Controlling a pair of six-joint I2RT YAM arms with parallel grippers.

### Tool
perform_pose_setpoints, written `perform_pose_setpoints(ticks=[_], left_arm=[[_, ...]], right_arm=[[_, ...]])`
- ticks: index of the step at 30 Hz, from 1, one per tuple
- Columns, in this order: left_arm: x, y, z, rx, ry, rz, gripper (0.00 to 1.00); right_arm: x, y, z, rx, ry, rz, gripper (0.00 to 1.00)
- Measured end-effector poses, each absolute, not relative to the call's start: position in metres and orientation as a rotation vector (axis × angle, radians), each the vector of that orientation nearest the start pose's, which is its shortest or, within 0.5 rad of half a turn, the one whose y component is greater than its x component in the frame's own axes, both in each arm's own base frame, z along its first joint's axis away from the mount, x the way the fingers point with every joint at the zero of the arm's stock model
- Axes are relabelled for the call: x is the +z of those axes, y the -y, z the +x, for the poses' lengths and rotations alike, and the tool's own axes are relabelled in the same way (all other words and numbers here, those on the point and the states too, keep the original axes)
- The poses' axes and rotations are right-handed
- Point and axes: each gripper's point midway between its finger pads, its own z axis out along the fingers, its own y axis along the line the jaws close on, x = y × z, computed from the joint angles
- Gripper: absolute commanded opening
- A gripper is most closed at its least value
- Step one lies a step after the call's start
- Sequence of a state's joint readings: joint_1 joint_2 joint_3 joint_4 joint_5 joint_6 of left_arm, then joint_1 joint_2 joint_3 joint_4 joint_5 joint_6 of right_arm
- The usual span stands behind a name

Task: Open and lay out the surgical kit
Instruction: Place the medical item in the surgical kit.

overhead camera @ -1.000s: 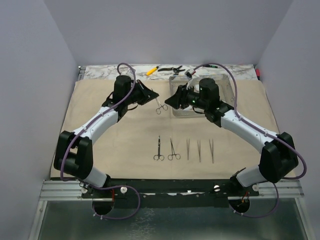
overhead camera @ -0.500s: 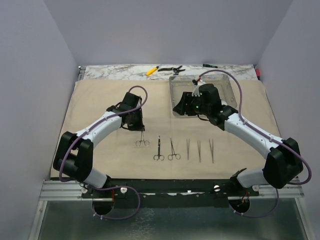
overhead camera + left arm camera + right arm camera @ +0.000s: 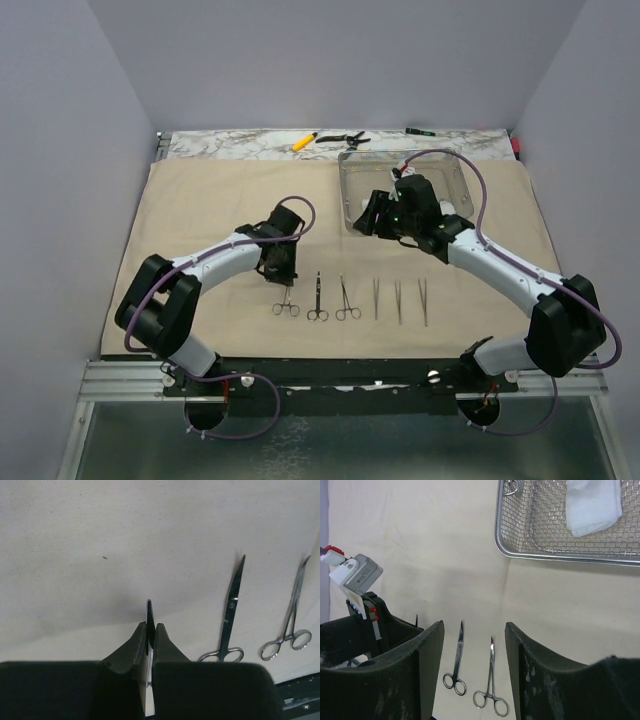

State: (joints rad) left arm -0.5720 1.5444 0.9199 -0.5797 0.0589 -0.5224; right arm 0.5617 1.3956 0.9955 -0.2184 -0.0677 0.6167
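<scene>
Clamps (image 3: 317, 296): two, tweezers (image 3: 398, 300): three, rowed nearside of the tray (image 3: 347, 190); left gripper (image 3: 150, 628) pinches the leftmost clamp (image 3: 286, 304), right gripper (image 3: 474, 626) gapes.

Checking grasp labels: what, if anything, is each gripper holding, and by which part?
Left gripper pinches a ring-handled clamp near its jaw end, tip protruding, rings trailing behind. Right gripper is open and holds nothing.

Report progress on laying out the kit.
Done: the cloth is spread, with scissors, a clamp and three tweezers in a row. In hand: the left gripper is shut on another ring-handled clamp at the row's left end. Left: gauze sits in the mesh tray; the right gripper is open.
</scene>
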Motion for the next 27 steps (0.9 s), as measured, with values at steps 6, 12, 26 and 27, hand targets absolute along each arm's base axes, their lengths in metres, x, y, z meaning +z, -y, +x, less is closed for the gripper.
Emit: perform_pose_setpoints(ticks=[6,12,26,27], left_arm=[[0.020,0.179,0.231,-0.281,-2.840,0.034,0.00],[0.021,0.177,0.235,-0.275,-2.799,-0.008,0.14],[0.025,0.173,0.242,-0.237,-2.750,-0.043,0.43],[0.027,0.172,0.243,-0.230,-2.746,-0.047,0.43]], right_arm=[[0.156,-0.244,0.323,0.702,-2.307,0.056,0.55],[0.155,-0.244,0.323,0.707,-2.314,0.074,0.55],[0.157,-0.238,0.325,0.690,-2.329,0.092,0.55],[0.159,-0.237,0.326,0.682,-2.330,0.090,0.55]])
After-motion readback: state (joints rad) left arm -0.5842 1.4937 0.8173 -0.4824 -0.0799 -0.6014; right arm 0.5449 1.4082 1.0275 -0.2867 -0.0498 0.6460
